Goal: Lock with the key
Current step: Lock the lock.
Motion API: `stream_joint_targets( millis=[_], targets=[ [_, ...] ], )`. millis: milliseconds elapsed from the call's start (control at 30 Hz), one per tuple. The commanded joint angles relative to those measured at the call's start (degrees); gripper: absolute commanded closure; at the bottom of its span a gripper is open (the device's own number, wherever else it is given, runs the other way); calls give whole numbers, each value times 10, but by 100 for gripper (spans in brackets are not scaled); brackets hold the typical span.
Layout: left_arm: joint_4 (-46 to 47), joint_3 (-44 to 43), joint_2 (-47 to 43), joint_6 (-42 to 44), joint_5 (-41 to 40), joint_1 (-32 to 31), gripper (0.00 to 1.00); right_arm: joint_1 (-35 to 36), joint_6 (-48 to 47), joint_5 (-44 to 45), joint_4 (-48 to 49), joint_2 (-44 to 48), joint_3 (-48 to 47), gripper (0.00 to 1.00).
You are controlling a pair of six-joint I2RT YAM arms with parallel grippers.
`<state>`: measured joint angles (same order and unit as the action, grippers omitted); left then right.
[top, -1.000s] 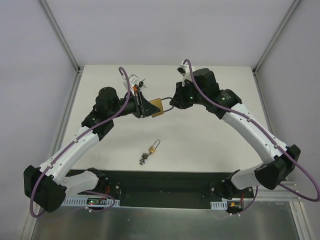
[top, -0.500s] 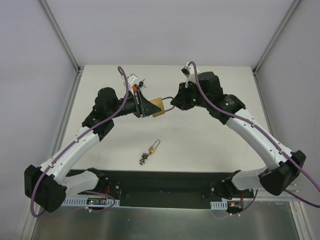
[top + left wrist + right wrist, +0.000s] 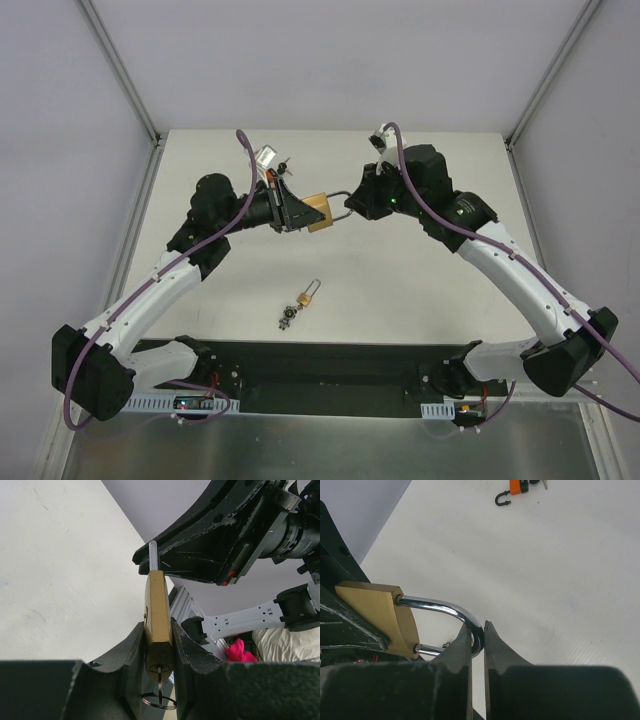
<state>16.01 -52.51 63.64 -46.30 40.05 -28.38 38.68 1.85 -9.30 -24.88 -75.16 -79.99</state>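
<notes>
White table below. Left gripper clamps the brass padlock body between both fingers, off the table. Right gripper is pinched tight on the shackle bend. Key ring hangs under the keyhole. Small second padlock lies on the table, well apart.

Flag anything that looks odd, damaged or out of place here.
Nothing looks damaged or askew. The brass padlock is clamped in the left gripper, its shackle pinched by the right gripper. A second small padlock lies loose on the table.
</notes>
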Motion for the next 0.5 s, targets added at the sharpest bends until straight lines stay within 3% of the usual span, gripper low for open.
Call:
stream_joint_targets(
  millis=[0,467],
  targets=[
    [97,-14,-9,5,16,3,100,9,32,-23,3,13,-13,99],
    [83,-25,17,29,3,2,100,52,47,-39,-2,4,-37,99]
  ],
)
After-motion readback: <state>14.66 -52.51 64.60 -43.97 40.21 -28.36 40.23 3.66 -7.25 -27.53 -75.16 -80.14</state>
